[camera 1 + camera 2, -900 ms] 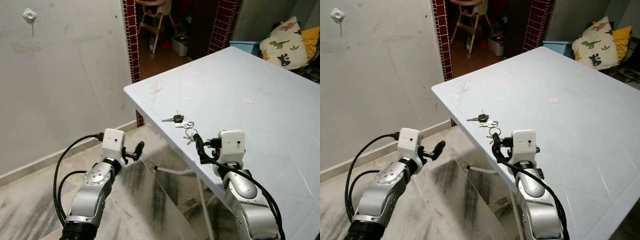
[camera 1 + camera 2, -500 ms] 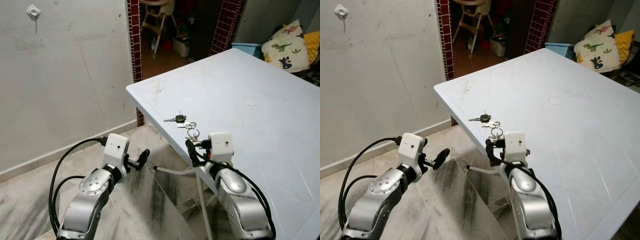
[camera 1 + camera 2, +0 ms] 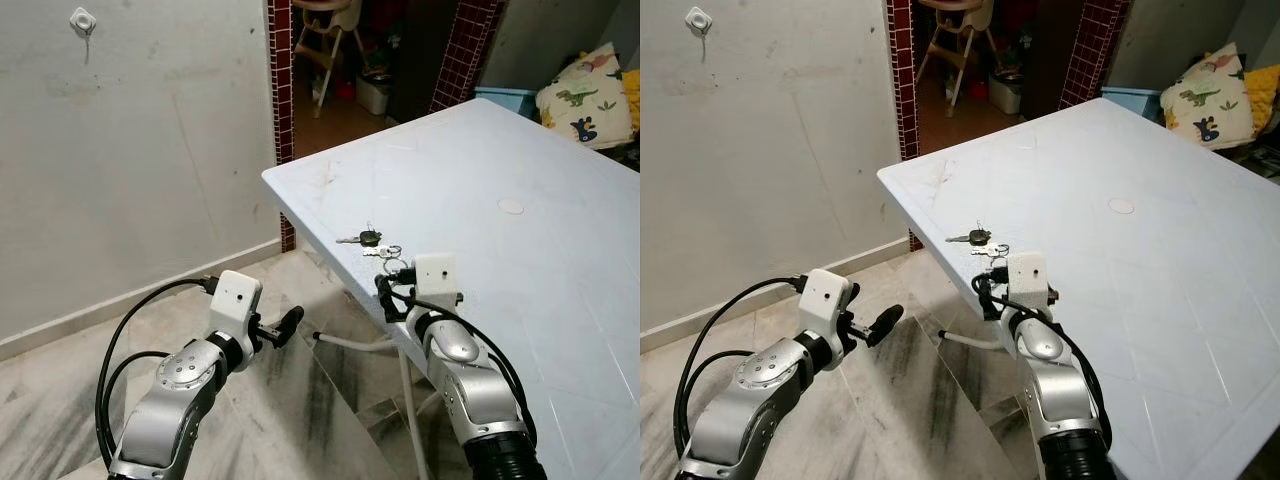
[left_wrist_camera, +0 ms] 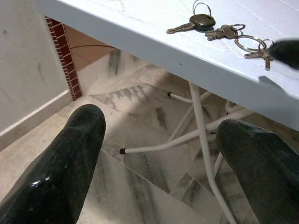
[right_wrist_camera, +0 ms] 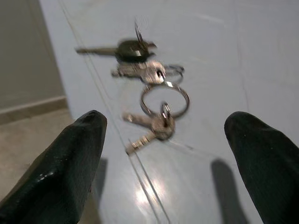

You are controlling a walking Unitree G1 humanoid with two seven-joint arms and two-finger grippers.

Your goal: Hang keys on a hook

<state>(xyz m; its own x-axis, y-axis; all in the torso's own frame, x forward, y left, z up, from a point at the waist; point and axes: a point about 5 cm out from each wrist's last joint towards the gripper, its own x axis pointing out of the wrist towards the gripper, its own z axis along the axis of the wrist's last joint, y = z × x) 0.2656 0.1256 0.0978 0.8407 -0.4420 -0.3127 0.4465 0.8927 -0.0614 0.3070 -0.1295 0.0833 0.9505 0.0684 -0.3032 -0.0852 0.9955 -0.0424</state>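
High on the grey wall at the far left a small white hook (image 3: 83,19) is fixed, and it now sits a little further right in the head views than it did a moment ago, as does everything else, so the camera has shifted rather than the things. Below it the left gripper (image 3: 283,325) hangs over the marble floor (image 3: 300,420), off the near-left edge of the table (image 3: 520,170), its two black fingers (image 4: 60,163) spread wide and holding nothing; it has kept roughly the same place beside the table as before. In its wrist view the white table legs (image 4: 201,121) and a crossbar show under the table's edge. The keys (image 3: 375,245) lie flat on the table close to its near-left edge, not far from the left corner: a black-headed key at the far end, silver keys and linked rings trailing toward the robot. No writing or brand can be read on them. The right gripper (image 3: 388,295) has moved forward since the earlier pictures and is now just short of the keys at the table's edge, its fingers (image 5: 65,163) wide apart on either side of the nearest ring and small keys, gripping nothing. Further right a faint round mark (image 3: 511,206) shows on the tabletop, and beyond the far-right corner lies a cushion printed with dinosaurs (image 3: 588,88). Behind the table's far-left edge, a doorway framed in dark red tiles (image 3: 282,80) opens onto a high chair (image 3: 325,30).
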